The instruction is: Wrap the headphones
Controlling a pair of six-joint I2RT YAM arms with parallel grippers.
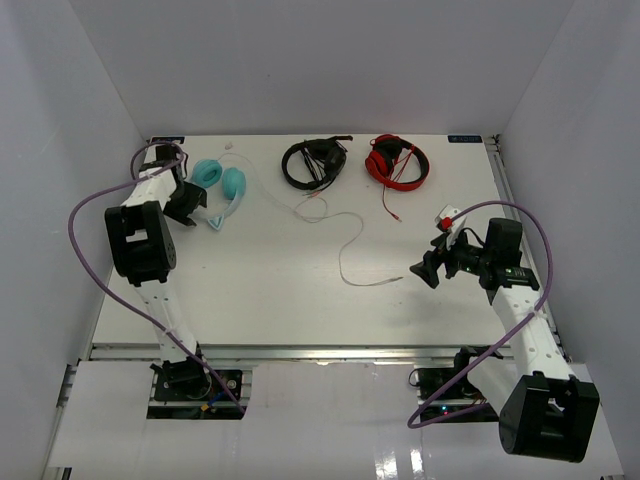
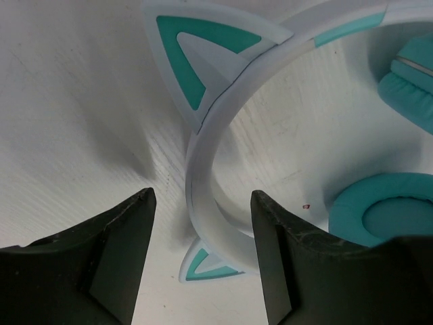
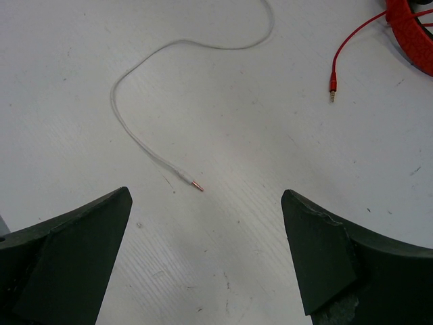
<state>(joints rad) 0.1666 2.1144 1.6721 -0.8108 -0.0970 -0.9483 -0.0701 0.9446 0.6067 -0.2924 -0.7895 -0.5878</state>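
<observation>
Left gripper, top view: far-left on the table, at the teal headphones; right gripper spread wide near the white cable end. Left wrist view: jaws apart, straddling the headband, gap each side. Right wrist view: plug lies ahead of the jaws, untouched.

Black headphones and red headphones lie side by side at the tabletop's far edge, the red cable trailing nearer.
</observation>
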